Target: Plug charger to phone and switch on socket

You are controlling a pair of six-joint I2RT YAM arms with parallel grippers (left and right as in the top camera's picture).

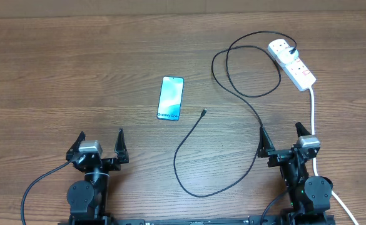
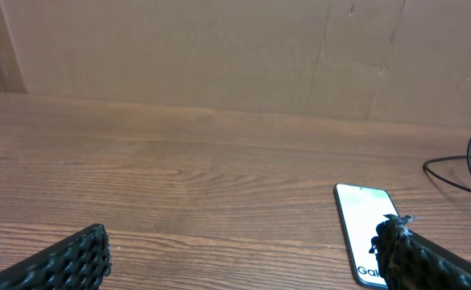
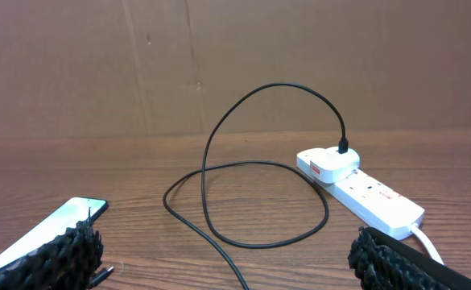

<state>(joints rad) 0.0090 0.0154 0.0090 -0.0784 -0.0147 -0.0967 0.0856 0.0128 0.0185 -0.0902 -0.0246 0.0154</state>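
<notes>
Both grippers fully spread, empty: left gripper (image 1: pixel 101 134), right gripper (image 1: pixel 280 130). Charger tip (image 1: pixel 204 112) ahead-left of right fingers; phone (image 1: pixel 171 98) ahead-right of left fingers; socket (image 1: pixel 292 62) well beyond right fingers. Advice: pinch just behind that tip, keeping it flat.

soft, even light falls from above me, so the wooden surface (image 1: pixel 76 75) shows only faint shadows. the phone (image 2: pixel 361 216) screen glares pale in my left wrist view. my fingertips (image 3: pixel 68 251) look blurred up close.
</notes>
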